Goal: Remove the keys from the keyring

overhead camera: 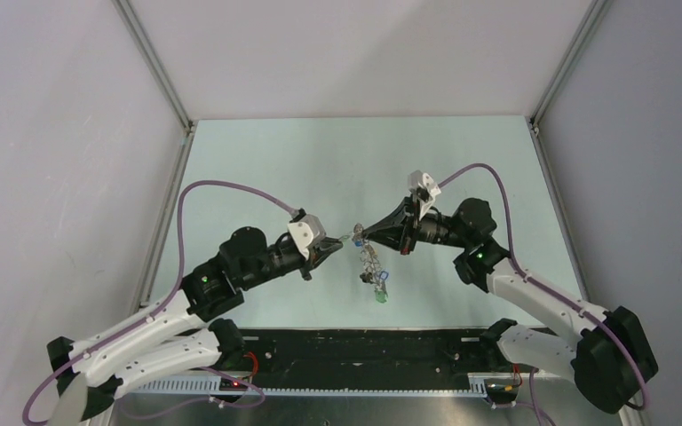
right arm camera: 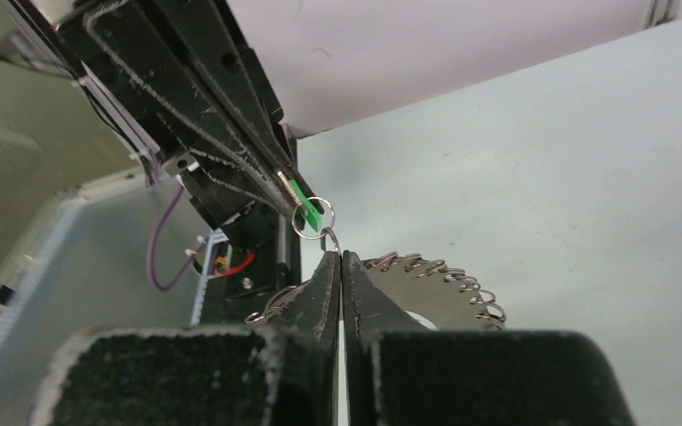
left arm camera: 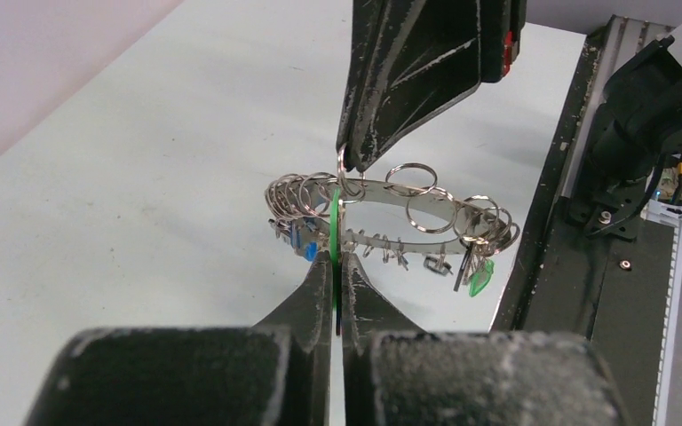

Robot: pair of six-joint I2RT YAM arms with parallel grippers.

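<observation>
Top: left gripper [overhead camera: 336, 247] and right gripper [overhead camera: 361, 236] tip to tip over pale table [overhead camera: 266, 160], keys [overhead camera: 375, 277] dangling beneath.
Left wrist: clamped shut on flat green tag [left arm camera: 332, 222]; thin grey metal keyring [left arm camera: 391, 202] level, midair, strung with wire split rings [left arm camera: 413, 177].
Right wrist: pinched shut on one small split ring [right arm camera: 330, 238].
</observation>
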